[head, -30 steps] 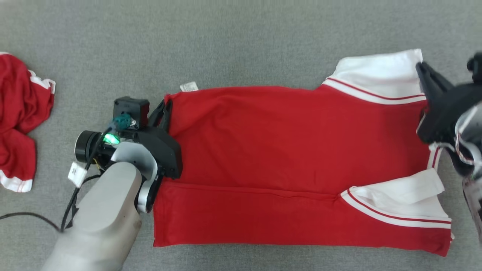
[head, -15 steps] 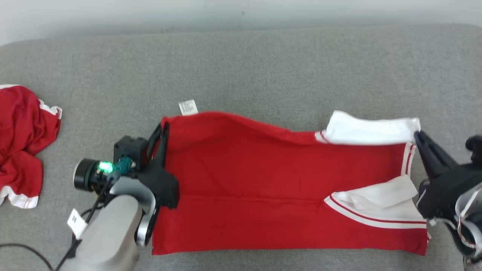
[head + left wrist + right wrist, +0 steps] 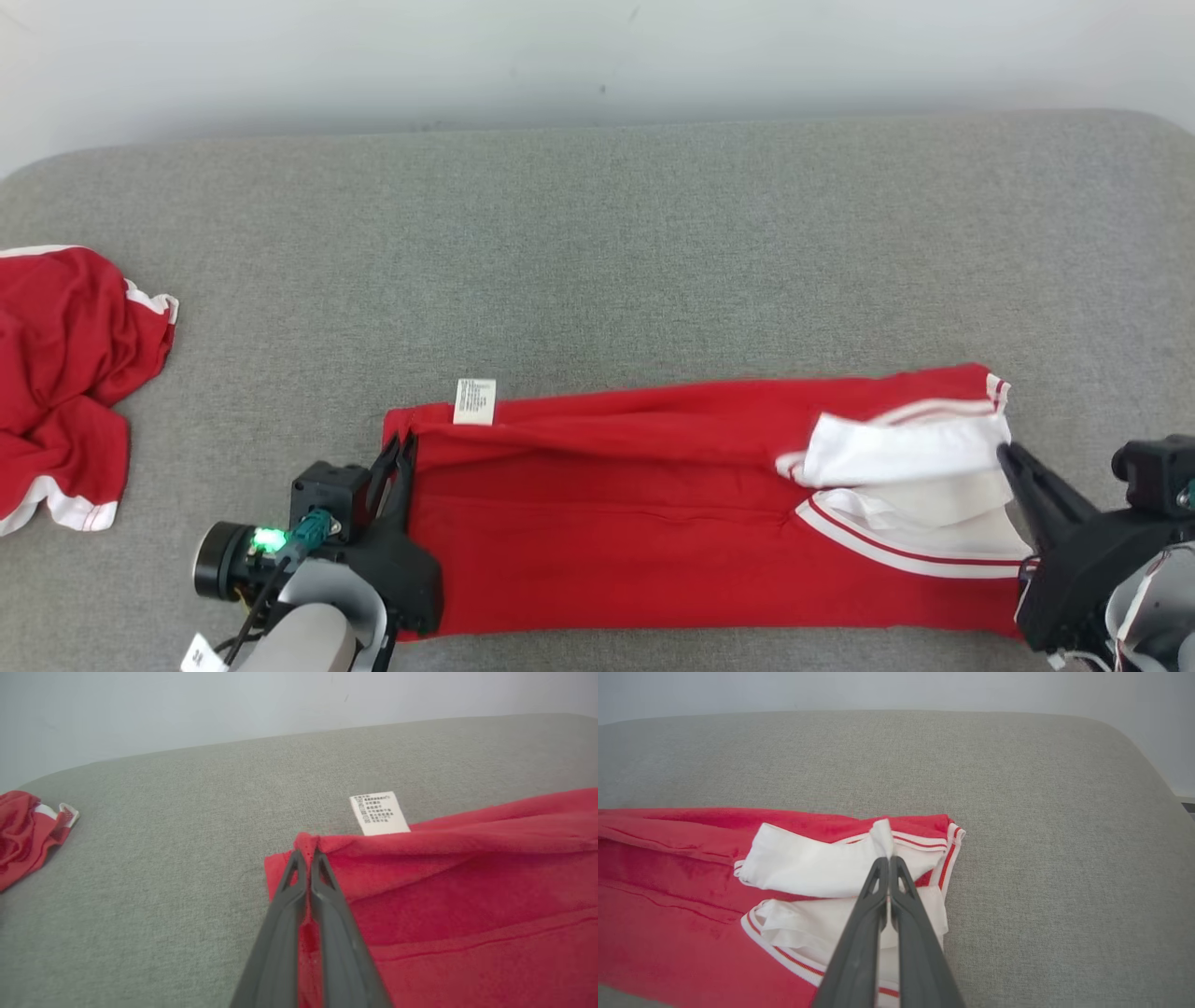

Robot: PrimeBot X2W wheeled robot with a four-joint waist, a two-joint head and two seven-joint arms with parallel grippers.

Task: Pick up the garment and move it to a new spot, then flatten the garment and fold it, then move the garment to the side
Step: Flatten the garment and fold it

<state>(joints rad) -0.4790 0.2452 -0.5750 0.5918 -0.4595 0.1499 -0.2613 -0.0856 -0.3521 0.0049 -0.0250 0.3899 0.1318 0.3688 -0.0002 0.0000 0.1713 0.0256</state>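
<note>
A grey fabric-covered table (image 3: 597, 252) spans the scene, with a pale wall (image 3: 597, 56) behind its far edge. The garment (image 3: 635, 541), a red shirt with white, red-striped trim, lies along the near part of the table, a little right of centre. It is folded lengthwise into a long band, and its far edge lies on the fabric. At its right end two white sleeves are stacked. The upper sleeve (image 3: 896, 453) is folded over onto the lower one (image 3: 934, 537).

A second red garment (image 3: 65, 373) with white hems lies crumpled at the far left of the table, well apart from the first.

The left pincer (image 3: 403, 448) sits at the garment's left end. In the left wrist view its fingers are pressed together on the red corner of the hem (image 3: 306, 851), with cloth bunched between them. The right pincer (image 3: 1004, 453) is at the right end. In the right wrist view it is pinching a raised fold of the upper white sleeve (image 3: 888, 861). How many layers it has caught is hard to make out.

A small white care label (image 3: 474, 401) sticks out from the garment's far edge, just right of the left pincer's tips.
</note>
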